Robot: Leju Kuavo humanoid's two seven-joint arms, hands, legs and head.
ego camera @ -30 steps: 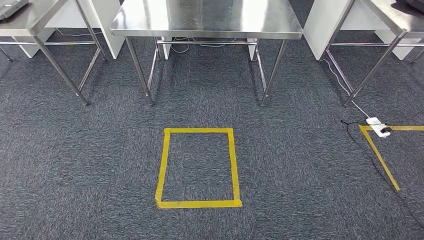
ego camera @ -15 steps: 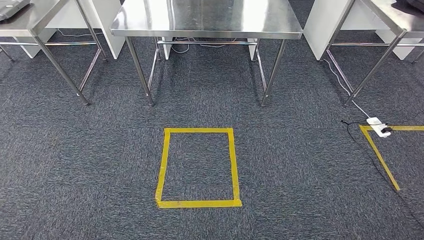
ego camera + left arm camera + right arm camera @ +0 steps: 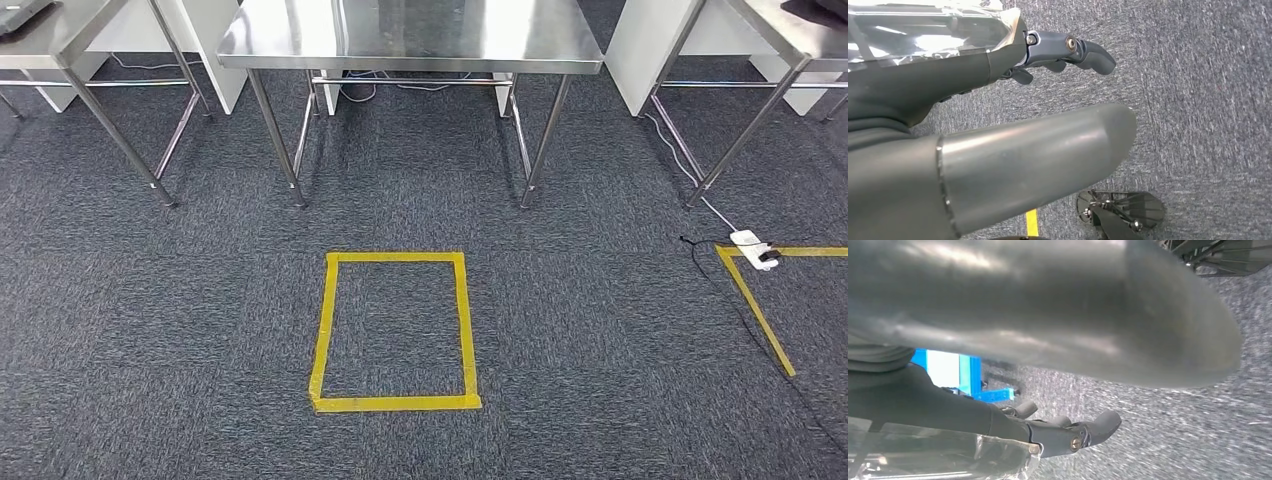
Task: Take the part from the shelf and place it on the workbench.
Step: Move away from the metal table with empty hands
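Observation:
A steel workbench [image 3: 410,35] stands straight ahead across the carpet, and the part of its top that I see is bare. My left hand [image 3: 998,65] hangs over the carpet, its dark fingers [image 3: 1088,50] stretched out and apart from the thick grey thumb [image 3: 1038,160], holding nothing. My right hand [image 3: 1013,430] hangs the same way, with its fingers [image 3: 1098,425] extended, a gap to the thumb [image 3: 1073,305] and nothing in its grasp. A blue frame [image 3: 955,372] stands on the floor beyond the right hand.
A yellow tape rectangle [image 3: 395,330] marks the carpet in front of the workbench. More steel tables stand at the left [image 3: 60,40] and right [image 3: 780,35]. A white power strip [image 3: 752,245] with a cable lies by a yellow tape corner [image 3: 755,305] at the right.
The whole head view has shifted a few pixels, so the camera has moved slightly; nothing on the floor has moved on its own.

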